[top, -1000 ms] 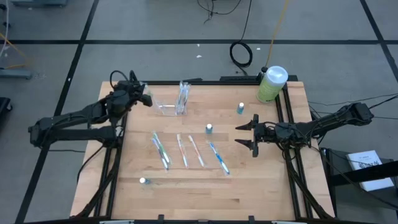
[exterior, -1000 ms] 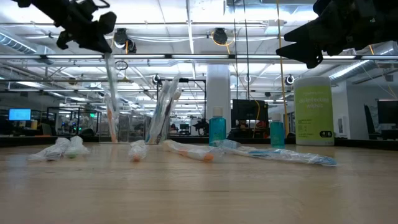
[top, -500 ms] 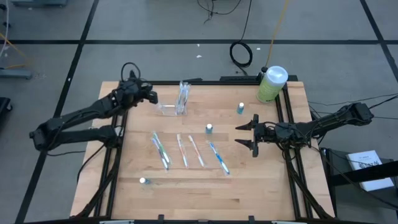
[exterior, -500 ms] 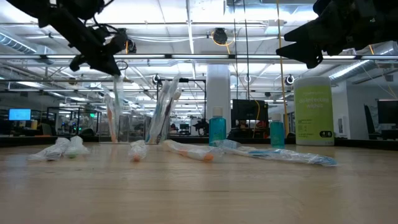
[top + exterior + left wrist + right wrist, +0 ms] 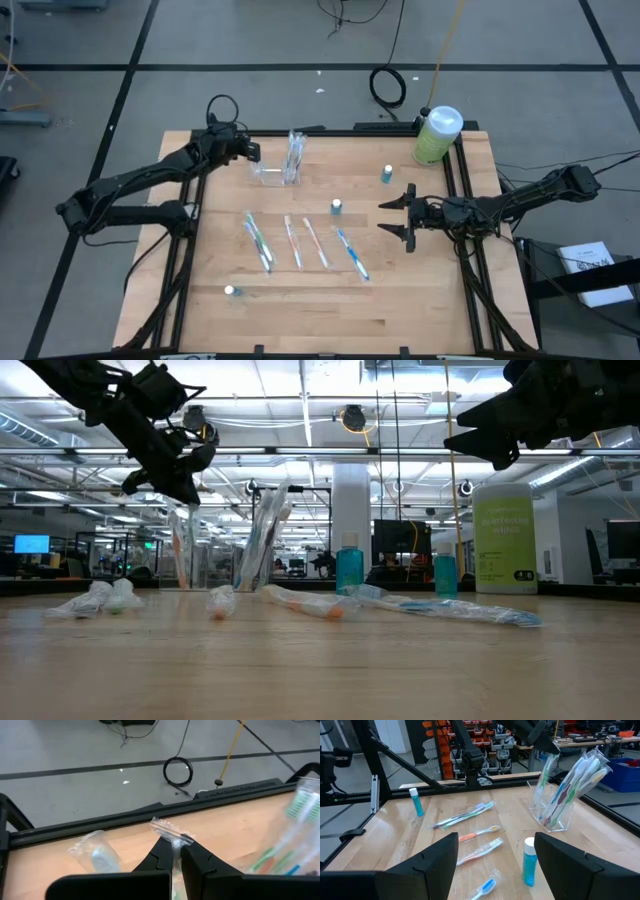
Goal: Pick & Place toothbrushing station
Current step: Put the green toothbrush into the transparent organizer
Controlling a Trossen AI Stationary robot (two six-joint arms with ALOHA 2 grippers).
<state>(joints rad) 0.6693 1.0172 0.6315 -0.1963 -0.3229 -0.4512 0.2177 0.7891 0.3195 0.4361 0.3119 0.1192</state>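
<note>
Above the toothbrushing station (image 5: pixel 278 166), the left pincer (image 5: pixel 253 152) pinched a wrapped toothbrush (image 5: pixel 170 832), clearest from its wrist; the right pincer (image 5: pixel 397 221) hung released.

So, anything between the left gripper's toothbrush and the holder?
Nothing visible. The left gripper hangs the wrapped toothbrush right over the holder's free end. The stored brushes stand at its other end. The right gripper waits far aside.

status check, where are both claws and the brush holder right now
Left claw shut on wrapped toothbrush, above holder's left end. Right claw open, waiting at right. Nothing blocking.
</note>
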